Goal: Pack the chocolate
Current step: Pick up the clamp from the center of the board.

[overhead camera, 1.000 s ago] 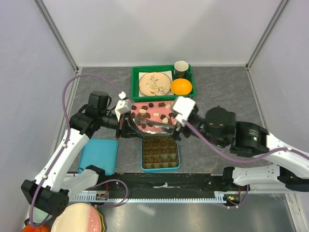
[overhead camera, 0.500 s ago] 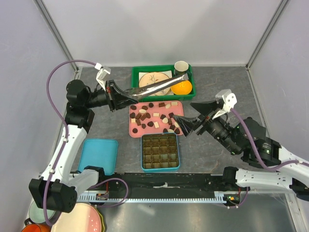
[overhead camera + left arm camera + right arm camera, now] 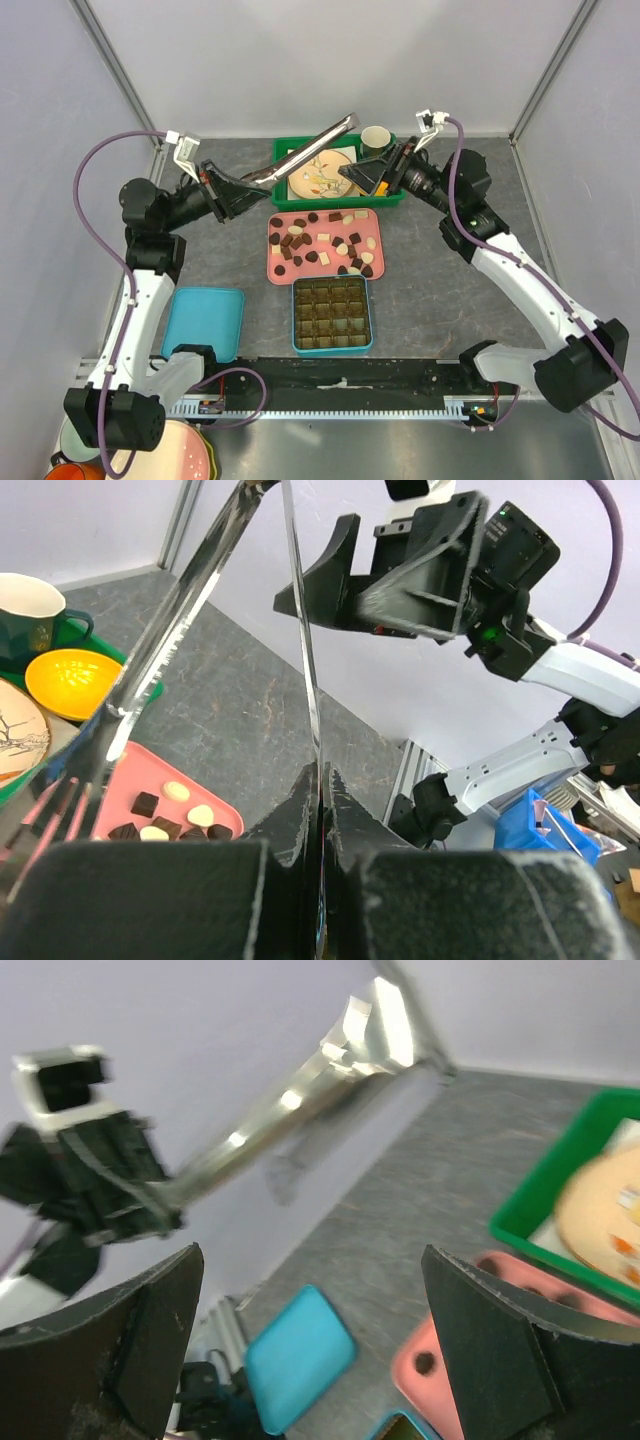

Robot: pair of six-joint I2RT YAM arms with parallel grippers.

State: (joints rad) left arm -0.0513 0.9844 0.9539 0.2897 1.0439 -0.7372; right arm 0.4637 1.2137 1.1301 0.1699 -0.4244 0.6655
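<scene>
Near the table's front edge sits the teal tin of square compartments point(image 3: 371, 320). Just beyond it the small brown and cream chocolate pieces point(image 3: 296, 240) lie scattered on the pink tray point(image 3: 322, 272). They look light, hard, smooth and easily marred, so each is best nipped across its sides, one at a time. Above the green tray point(image 3: 283, 150) by the back edge, the left gripper point(image 3: 232, 192) clamps the tin's clear, shiny lid by its rim, held on edge. The right gripper point(image 3: 358, 182) gapes beside it. The left wrist view shows the yellow-orange bowl point(image 3: 70, 680), which the right gripper hides from overhead.
</scene>
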